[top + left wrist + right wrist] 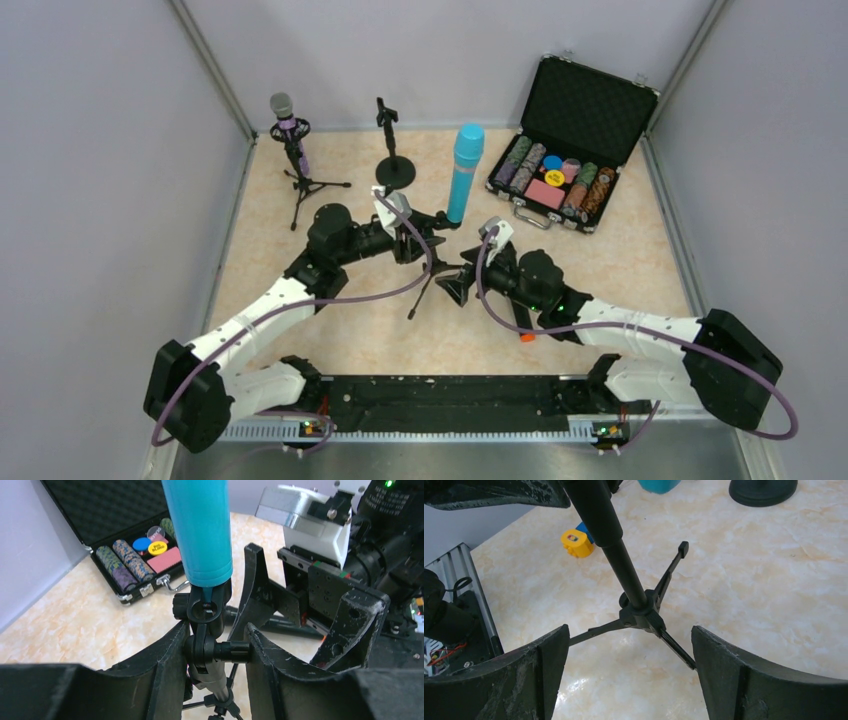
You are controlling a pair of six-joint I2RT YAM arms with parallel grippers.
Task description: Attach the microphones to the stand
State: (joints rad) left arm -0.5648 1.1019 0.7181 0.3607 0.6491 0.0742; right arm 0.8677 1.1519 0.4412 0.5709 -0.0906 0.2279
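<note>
The light blue microphone (pixel 465 172) stands upright in the clip of a black tripod stand (pixel 430 278) at mid-table. My left gripper (pixel 432 222) is shut on that stand's swivel joint (pixel 214 650), just under the clip (pixel 205 605) that holds the blue microphone (pixel 199 530). My right gripper (pixel 455 286) is open and empty, its jaws either side of the tripod's hub (pixel 639 612) without touching it. The purple microphone (pixel 284 110) sits in a tripod stand at the back left. An orange tip (pixel 527 337) shows under my right forearm; the black microphone's body is partly hidden.
A round-base stand (pixel 395 170) with an empty clip stands at the back centre. An open black case of poker chips (pixel 556 178) lies at the back right. A small yellow and blue block (pixel 576 542) lies on the table beyond the tripod pole (pixel 616 550).
</note>
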